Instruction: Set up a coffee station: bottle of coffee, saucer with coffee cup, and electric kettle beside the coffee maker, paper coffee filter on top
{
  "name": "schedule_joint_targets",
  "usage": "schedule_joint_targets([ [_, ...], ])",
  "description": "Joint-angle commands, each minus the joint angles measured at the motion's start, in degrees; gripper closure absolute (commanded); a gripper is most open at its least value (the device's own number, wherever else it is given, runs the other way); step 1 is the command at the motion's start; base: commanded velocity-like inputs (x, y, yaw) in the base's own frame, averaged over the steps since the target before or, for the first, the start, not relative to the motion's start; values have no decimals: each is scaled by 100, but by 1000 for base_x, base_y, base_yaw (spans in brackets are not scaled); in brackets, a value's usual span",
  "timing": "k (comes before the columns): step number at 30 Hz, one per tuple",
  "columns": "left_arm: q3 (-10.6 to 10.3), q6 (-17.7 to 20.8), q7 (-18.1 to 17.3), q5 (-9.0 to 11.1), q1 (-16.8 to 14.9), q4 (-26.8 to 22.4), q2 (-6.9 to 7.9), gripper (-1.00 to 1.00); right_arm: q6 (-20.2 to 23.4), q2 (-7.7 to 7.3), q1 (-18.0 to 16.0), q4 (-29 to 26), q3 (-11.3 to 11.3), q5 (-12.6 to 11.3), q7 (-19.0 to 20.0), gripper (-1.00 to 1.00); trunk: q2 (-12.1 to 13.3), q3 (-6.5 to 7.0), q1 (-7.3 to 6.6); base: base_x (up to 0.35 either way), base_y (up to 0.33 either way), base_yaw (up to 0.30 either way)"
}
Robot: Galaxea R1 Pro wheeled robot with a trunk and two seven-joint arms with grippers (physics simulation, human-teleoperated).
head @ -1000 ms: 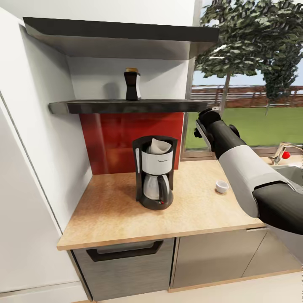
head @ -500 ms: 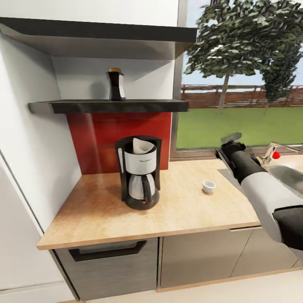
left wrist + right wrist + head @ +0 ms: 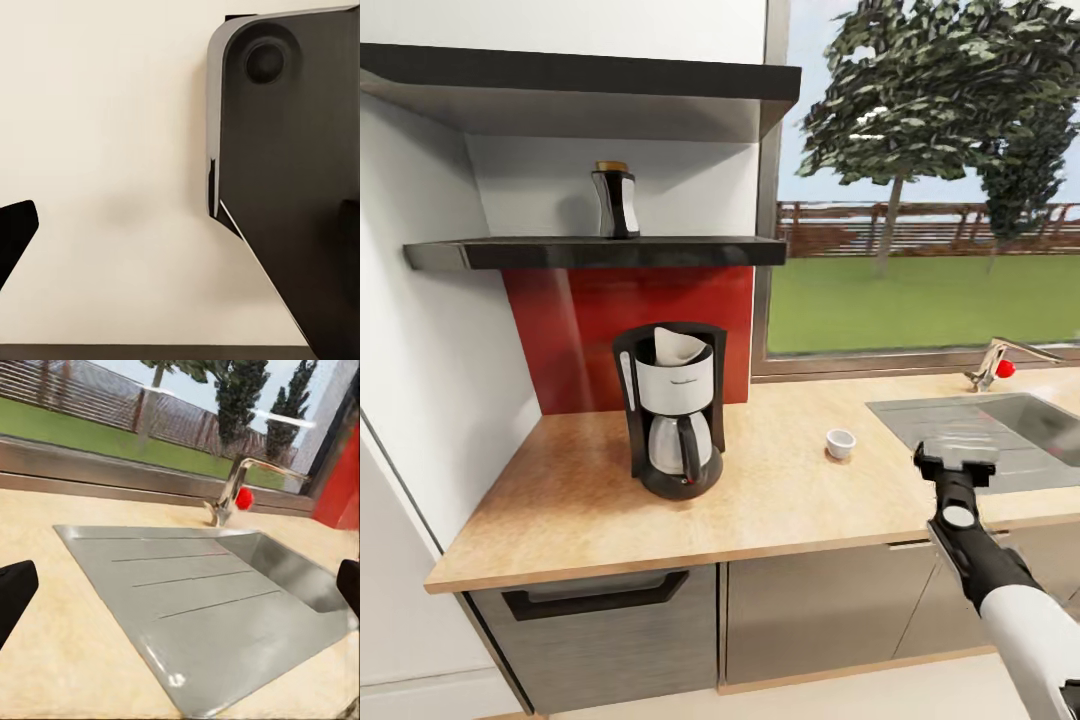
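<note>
1. A red backsplash (image 3: pixel 630 330) sits at 10 o'clock under a dark wall shelf (image 3: pixel 590 252).
2. A window (image 3: pixel 925 190) at 2 o'clock shows lawn and trees.
3. A steel sink (image 3: pixel 1000 430) with a faucet (image 3: pixel 1000 362) sits at 3 o'clock.

We see a tan countertop (image 3: pixel 590 500) carrying the coffee maker (image 3: pixel 670 410) near its left end and a small white cup (image 3: pixel 841 443) standing well apart to the right. Above, a dark shelf (image 3: pixel 510 254) holds the bottle (image 3: pixel 614 200).

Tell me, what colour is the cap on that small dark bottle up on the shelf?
Yellow-gold cap on the small dark brown bottle; clearest in the head view.
</note>
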Motion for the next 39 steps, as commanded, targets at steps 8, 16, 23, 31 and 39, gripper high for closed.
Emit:
schedule_joint_targets([
  [8,-2,-15,15,-12,-1,-12,-8,-100,-1871,54,1443,19,-35,46,-1585,-100,-12,-11,4,0,-1,0],
  [16,-10,-18,15,-15,-8,-27,-17,-100,-2566,83,2560,128,-122,-621,-1687,-100,-12,-11,4,0,0,0],
  [23,-11,-15,15,-15,-10,-75,-34,-100,-2617,250,2908,1305,-28,-1183,-1323,-100,-12,-11,4,0,0,0],
  [31,-19,-6,13,-18,-10,-74,-64,-100,-2568,539,2921,2336,8,-1163,879,-100,-12,-11,4,0,0,0],
  [39,-16,-11,15,-15,-3,-74,-74,-100,-2463,549,2922,2498,8,-1160,1367,-100,-12,-11,4,0,0,0],
])
